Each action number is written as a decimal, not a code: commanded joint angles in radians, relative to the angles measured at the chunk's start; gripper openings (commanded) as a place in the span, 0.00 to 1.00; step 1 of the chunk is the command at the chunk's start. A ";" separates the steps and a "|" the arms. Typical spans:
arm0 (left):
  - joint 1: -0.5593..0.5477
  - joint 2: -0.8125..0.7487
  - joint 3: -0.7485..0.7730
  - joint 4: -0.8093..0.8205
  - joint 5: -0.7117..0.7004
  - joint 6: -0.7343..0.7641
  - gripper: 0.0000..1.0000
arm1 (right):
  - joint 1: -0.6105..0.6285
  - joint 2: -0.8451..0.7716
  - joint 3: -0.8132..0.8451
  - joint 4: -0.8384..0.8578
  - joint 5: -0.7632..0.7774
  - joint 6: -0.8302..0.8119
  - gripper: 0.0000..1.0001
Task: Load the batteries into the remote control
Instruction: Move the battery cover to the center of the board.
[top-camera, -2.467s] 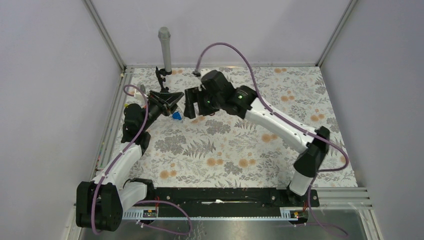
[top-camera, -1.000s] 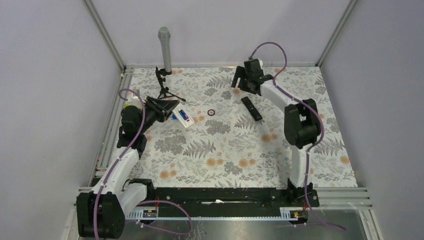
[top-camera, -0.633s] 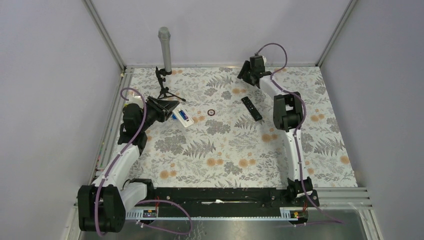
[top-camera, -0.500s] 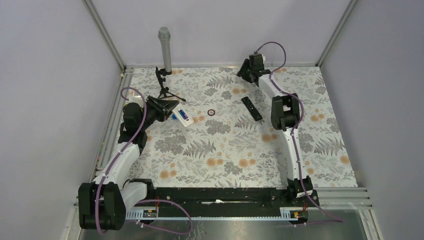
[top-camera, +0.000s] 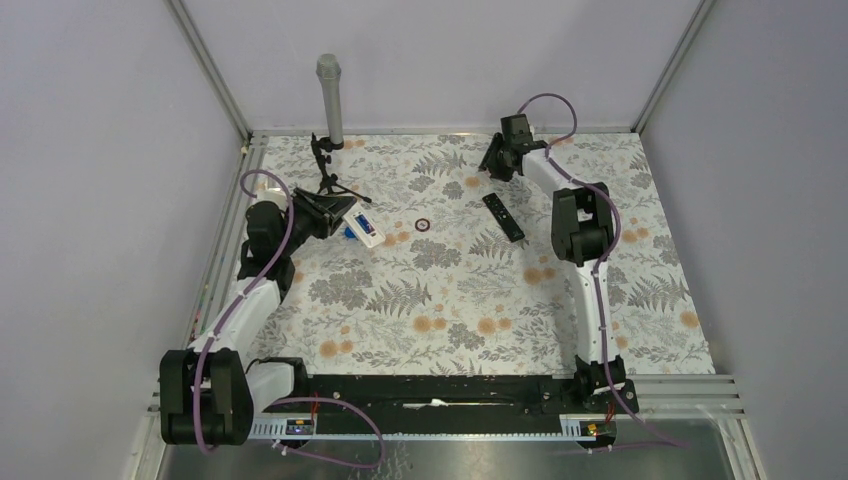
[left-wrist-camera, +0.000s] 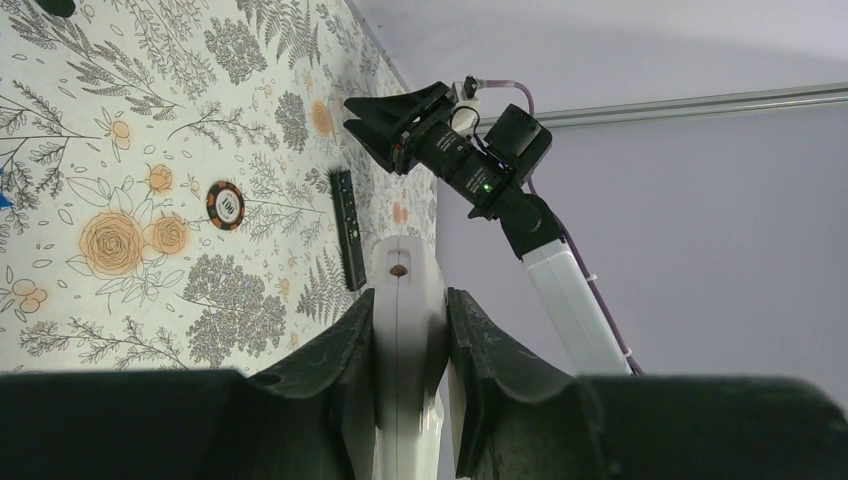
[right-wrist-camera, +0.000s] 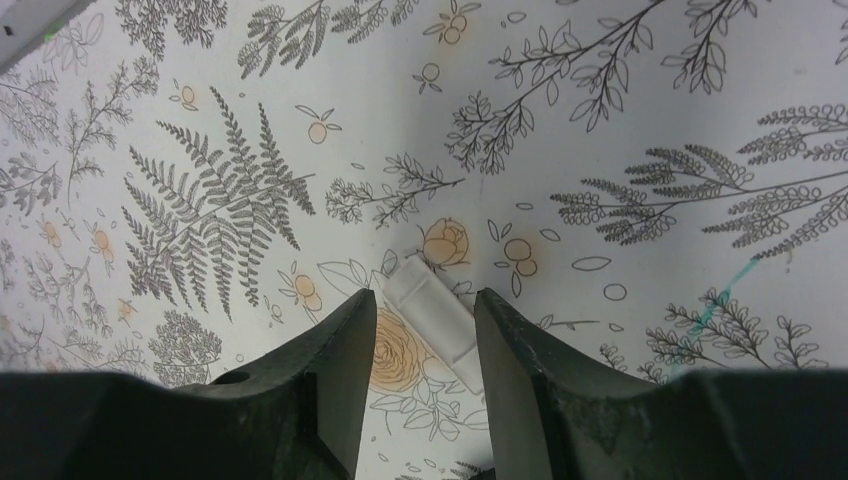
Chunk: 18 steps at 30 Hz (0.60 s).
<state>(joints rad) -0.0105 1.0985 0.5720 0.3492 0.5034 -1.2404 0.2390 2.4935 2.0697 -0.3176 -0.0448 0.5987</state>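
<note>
My left gripper (top-camera: 345, 216) is shut on a white remote control (top-camera: 363, 226), held tilted over the left of the table. In the left wrist view the remote (left-wrist-camera: 408, 300) stands squeezed between both fingers. Small blue and red patches show on its upturned face, too small to tell as batteries. My right gripper (top-camera: 496, 162) is at the far back of the table. In the right wrist view it (right-wrist-camera: 424, 300) is open, its fingers on either side of a flat white cover piece (right-wrist-camera: 432, 308) lying on the cloth, apart from both.
A black remote (top-camera: 503, 216) lies near the right gripper, also visible as the black remote (left-wrist-camera: 347, 228) in the left wrist view. A poker chip (top-camera: 422, 224) lies mid-table. A small black tripod (top-camera: 327, 172) and a grey post (top-camera: 330, 98) stand back left. A small blue piece (top-camera: 349, 234) lies under the white remote.
The right arm has refolded and its gripper has moved a long way, from beside the left gripper to the back of the table. The left gripper has sunk a little and tilted slightly with the white remote.
</note>
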 joint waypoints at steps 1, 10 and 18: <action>0.009 0.010 0.037 0.117 0.029 -0.016 0.00 | 0.020 0.006 -0.100 -0.171 -0.026 -0.040 0.49; 0.009 -0.058 0.006 0.085 0.026 0.008 0.00 | 0.157 0.010 -0.143 -0.272 0.068 -0.164 0.37; 0.035 -0.131 -0.002 0.029 0.033 0.042 0.00 | 0.247 0.022 -0.170 -0.379 0.297 -0.196 0.23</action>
<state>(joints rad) 0.0109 1.0138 0.5709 0.3477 0.5186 -1.2285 0.4526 2.4302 1.9976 -0.4454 0.1455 0.4358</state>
